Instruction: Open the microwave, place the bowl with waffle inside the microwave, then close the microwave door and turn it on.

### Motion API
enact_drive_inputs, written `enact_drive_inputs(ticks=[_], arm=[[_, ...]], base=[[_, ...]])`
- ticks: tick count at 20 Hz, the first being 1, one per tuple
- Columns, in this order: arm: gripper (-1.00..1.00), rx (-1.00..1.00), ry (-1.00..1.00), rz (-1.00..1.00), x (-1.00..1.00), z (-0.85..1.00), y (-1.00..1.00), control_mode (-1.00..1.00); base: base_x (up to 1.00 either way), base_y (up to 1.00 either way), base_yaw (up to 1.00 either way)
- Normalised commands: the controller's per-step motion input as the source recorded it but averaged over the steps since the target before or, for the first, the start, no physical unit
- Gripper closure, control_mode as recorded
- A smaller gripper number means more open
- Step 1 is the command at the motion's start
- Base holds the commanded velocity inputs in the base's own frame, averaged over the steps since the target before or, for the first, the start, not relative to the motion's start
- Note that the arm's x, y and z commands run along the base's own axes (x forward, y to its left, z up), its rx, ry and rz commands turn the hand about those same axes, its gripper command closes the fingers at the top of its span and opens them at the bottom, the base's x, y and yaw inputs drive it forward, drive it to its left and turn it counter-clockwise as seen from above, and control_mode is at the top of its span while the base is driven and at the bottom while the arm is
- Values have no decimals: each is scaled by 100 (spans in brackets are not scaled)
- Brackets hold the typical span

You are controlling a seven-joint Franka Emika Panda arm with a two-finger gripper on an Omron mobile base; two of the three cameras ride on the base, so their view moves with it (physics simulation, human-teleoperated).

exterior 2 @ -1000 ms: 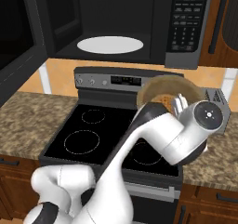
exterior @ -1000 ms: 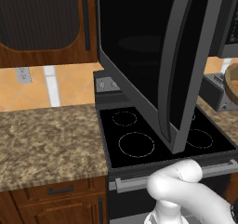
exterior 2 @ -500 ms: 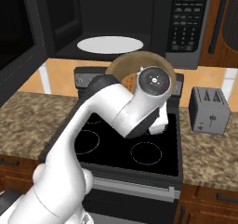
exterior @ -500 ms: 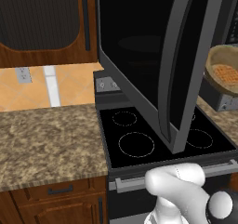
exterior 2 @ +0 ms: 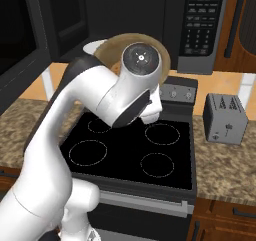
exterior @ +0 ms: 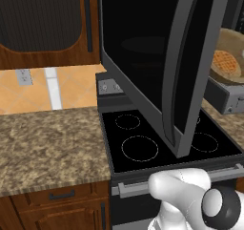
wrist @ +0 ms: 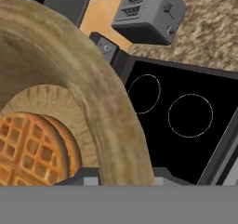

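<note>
The bowl with waffle (wrist: pixel 69 79), judged light, rigid and best gripped at its rim, is carried aloft; the jaw state cannot be told.

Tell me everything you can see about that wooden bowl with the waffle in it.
The bowl with waffle is round, tan and wood-grained, with a thick rim and a paler inside. An orange-brown gridded waffle lies in it. The bowl is lifted above the black stove, in front of the open microwave, tilted toward the hand camera. The robot's arm covers much of it in the right base view, and the end effector's grip is hidden, so I cannot tell how it is held. In the left base view it appears past the microwave door.
</note>
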Motion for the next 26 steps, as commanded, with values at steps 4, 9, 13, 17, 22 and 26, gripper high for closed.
enact_drive_inputs(ticks=[4,9,13,17,22,26], arm=[[100,0,-15,2,-4,55,33,-100],[100,0,-5,6,23,30,30,-100],[100,0,0,10,57,14,51,-100],[100,0,0,11,73,17,55,-100],[100,-1,0,3,88,2,36,-100],[100,0,3,1,86,2,2,-100]], base=[[0,0,0],[0,0,0],[0,0,0],[0,0,0],[0,0,0],[0,0,0]])
